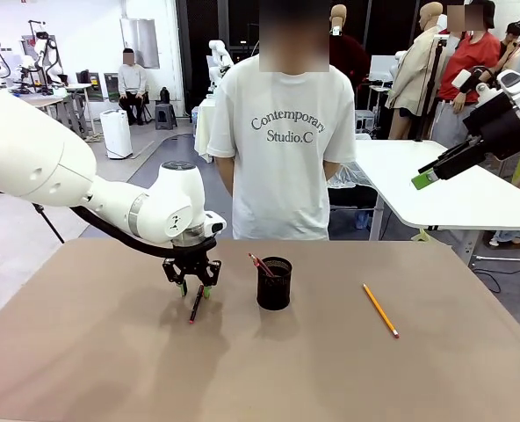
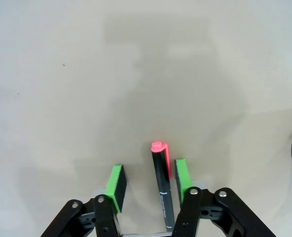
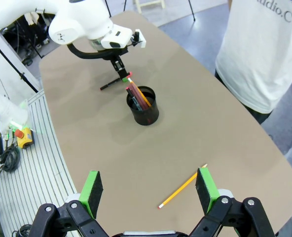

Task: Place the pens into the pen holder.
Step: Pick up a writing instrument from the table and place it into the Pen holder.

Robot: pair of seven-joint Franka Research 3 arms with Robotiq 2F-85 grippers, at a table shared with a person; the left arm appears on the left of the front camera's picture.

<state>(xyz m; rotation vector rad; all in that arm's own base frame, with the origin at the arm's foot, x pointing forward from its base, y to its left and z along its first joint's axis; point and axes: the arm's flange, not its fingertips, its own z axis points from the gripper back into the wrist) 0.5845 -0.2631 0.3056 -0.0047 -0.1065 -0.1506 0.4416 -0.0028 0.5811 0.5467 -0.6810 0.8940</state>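
One brown table (image 1: pixel 84 369), one person (image 1: pixel 282 149) standing just behind the pen holder (image 1: pixel 274 283) (hands hidden behind the body), and two white arms. The left arm (image 1: pixel 58 167) bends down at the holder's left, with the left gripper (image 1: pixel 191 281) pointing straight down at the tabletop. The right gripper (image 1: pixel 425 180) hangs high, well off to the holder's right, its jaws spread wide on nothing. There are several pens. A pinkish pen (image 1: pixel 260 264) and others lean inside the holder, the black pen (image 1: pixel 196 303) with a red tip lies just left of it, and the yellow pencil (image 1: pixel 380 310) lies well to its right. The left gripper's pads (image 2: pixel 116 187) straddle the black pen, which is close against one pad with a clear gap to the other, so it is not clamped. The pen's rear end is cut off under the gripper.
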